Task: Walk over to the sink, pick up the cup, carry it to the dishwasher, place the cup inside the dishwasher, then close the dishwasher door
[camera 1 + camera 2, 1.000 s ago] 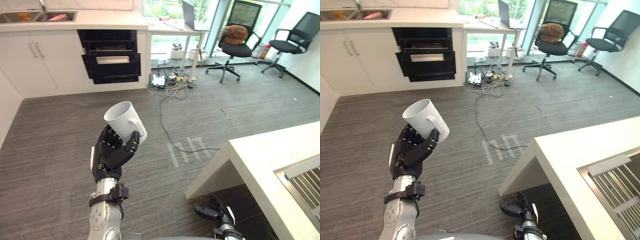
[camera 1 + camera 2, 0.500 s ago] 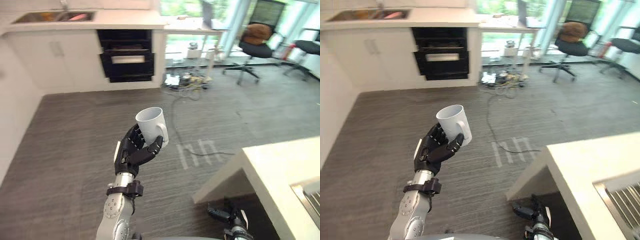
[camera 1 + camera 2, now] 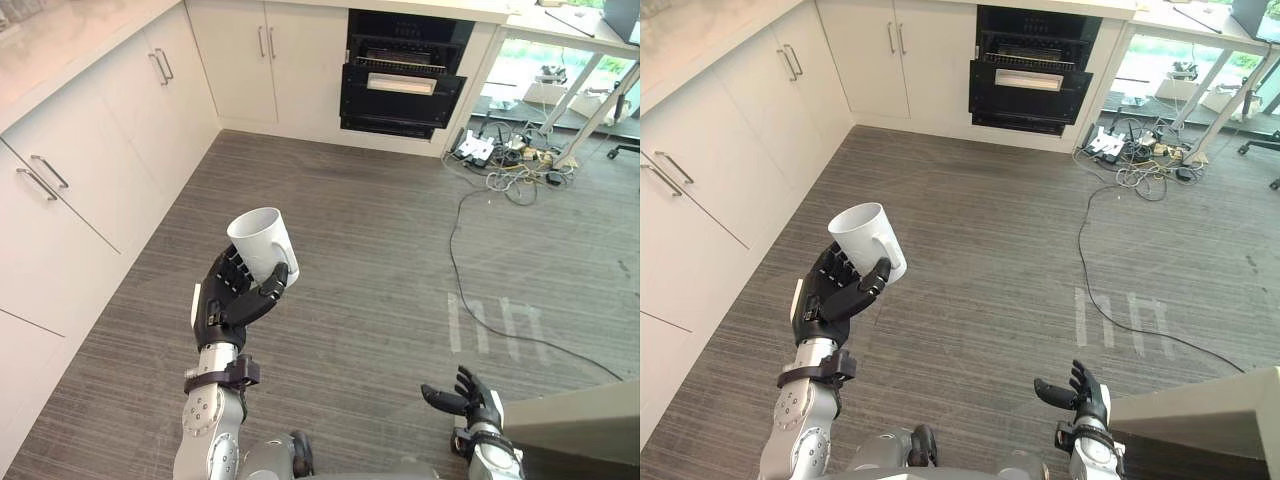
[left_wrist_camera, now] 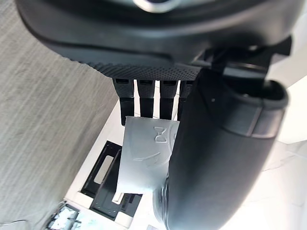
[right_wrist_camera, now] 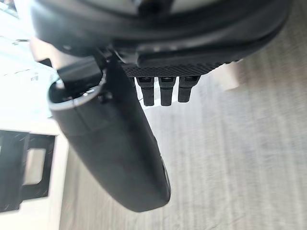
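**Operator:** Where is the carried item?

**Technician:** The white glazed ceramic cup (image 3: 262, 238) with a loop handle is held in the air above the grey wood-grain floor (image 3: 400, 260). Its mouth faces up and it is slightly tilted. The dark left robot hand (image 3: 232, 298) has its fingers curled round the lower body of the cup, and the thumb lies across it beside the handle. The left wrist view shows the cup wall against the fingers.

**Operator:** And the other hand?

**Technician:** The dark right robot hand (image 3: 462, 400) hangs low with its fingers spread and relaxed, holding nothing.

**Operator:** How will the cup handle?

**Technician:** I judge it rigid, fairly light and smooth, so probably slippery under hard fingers. It is likely to break if dropped on this floor or knocked against a rack. The wrap round the body is the secure hold, since the handle looks too small for so bulky a hand.

**Operator:** Where does it go?

**Technician:** The black built-in dishwasher (image 3: 405, 85) stands well apart among white cabinets (image 3: 260, 60), and its door appears partly open. The step in hand is carrying. Placing the cup and closing the door are not yet done.
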### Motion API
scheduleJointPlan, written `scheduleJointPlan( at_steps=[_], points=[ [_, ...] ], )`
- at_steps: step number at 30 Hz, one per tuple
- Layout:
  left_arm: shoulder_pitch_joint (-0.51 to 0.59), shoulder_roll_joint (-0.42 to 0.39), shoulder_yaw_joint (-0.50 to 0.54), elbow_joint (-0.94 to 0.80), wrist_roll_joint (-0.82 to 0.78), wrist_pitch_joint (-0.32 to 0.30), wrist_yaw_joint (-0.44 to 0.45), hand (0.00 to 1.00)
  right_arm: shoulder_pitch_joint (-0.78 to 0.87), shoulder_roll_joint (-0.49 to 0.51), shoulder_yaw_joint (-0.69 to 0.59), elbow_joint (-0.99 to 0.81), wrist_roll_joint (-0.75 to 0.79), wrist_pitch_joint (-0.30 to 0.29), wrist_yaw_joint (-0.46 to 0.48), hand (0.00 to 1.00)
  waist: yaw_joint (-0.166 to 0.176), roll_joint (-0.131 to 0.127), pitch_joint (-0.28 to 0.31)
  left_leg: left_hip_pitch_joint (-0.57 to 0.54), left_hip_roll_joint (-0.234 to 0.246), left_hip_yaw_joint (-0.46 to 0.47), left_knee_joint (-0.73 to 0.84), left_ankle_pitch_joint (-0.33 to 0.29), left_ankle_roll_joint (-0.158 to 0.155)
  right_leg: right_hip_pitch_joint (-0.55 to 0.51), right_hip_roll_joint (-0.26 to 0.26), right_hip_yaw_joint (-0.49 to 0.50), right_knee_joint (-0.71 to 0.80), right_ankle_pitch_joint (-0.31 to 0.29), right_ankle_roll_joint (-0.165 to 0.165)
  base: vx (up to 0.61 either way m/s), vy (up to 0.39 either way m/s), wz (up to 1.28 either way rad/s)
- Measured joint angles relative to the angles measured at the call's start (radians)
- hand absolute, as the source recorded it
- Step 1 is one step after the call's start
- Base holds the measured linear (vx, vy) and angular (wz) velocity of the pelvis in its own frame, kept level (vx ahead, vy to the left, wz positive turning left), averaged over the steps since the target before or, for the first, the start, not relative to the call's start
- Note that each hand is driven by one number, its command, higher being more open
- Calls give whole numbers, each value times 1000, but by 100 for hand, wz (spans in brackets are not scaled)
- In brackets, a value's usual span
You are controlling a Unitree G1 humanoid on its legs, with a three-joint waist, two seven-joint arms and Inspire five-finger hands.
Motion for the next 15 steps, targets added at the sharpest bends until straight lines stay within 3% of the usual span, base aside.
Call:
scheduleJointPlan(
  at_steps=[3,5,6,8,9,10,11,12,13,14,15],
  points=[
    [1,33,7,-22,22,-6,2,30,-2,-6,0,-72,-45,-4,-6,90,-2,-3,1,90,-29,-9,-72,-10,-23,-103,87,20,-83,-38,-6,375,120,22],
    [-12,41,1,-23,28,-10,1,30,-3,-13,0,-93,-52,-8,-12,90,-21,3,1,156,-52,-49,-128,-12,-23,-159,151,12,-239,-30,0,412,83,54],
    [-23,37,-5,-23,27,-14,2,30,-3,-16,0,-93,-54,-8,-16,90,-32,4,2,181,-59,-73,-155,-14,-26,-179,175,18,-334,-8,2,421,23,84],
    [-43,30,-25,-22,27,-22,3,30,9,-23,-1,-98,-56,-4,-20,90,-51,1,-1,231,-66,-141,-173,-38,-68,-197,228,72,-427,172,-28,622,-8,103],
    [-44,22,-32,-15,27,-22,2,30,9,-34,0,-100,-59,1,-20,90,-49,18,-3,242,-52,-155,-165,-50,-83,-189,231,59,-408,155,-13,620,-56,52],
    [-40,-10,-37,-16,27,-22,3,30,10,-39,2,-125,-65,7,-20,90,-31,47,-2,241,-16,-164,-107,-56,-96,-154,250,39,-407,131,-22,615,-69,16],
    [-39,-29,-37,-14,26,-22,4,30,12,-39,9,-154,-67,7,-20,90,-31,60,3,219,9,-162,-6,-46,-111,-117,261,22,-411,121,-25,716,-95,21],
    [-38,-42,-40,-14,26,-21,4,30,24,-40,19,-192,-67,7,-20,90,-33,72,10,175,37,-153,150,-7,-132,-68,273,4,-427,120,-26,670,-107,39],
    [-36,-58,-46,-15,24,-21,4,30,46,-40,38,-258,-67,6,-23,90,-26,76,12,81,96,-128,406,144,-119,18,282,2,-472,111,-41,544,-101,28],
    [-35,-59,-55,-17,23,-22,3,30,60,-40,48,-290,-67,1,-26,90,-13,75,13,41,135,-97,507,181,-113,64,288,10,-502,108,-45,537,-89,2],
    [-30,-55,-72,-26,18,-23,-1,30,71,-33,62,-338,-67,-8,-36,90,11,75,13,-21,204,-46,650,146,-107,151,300,22,-574,105,-48,526,-62,-18]
  ],
)
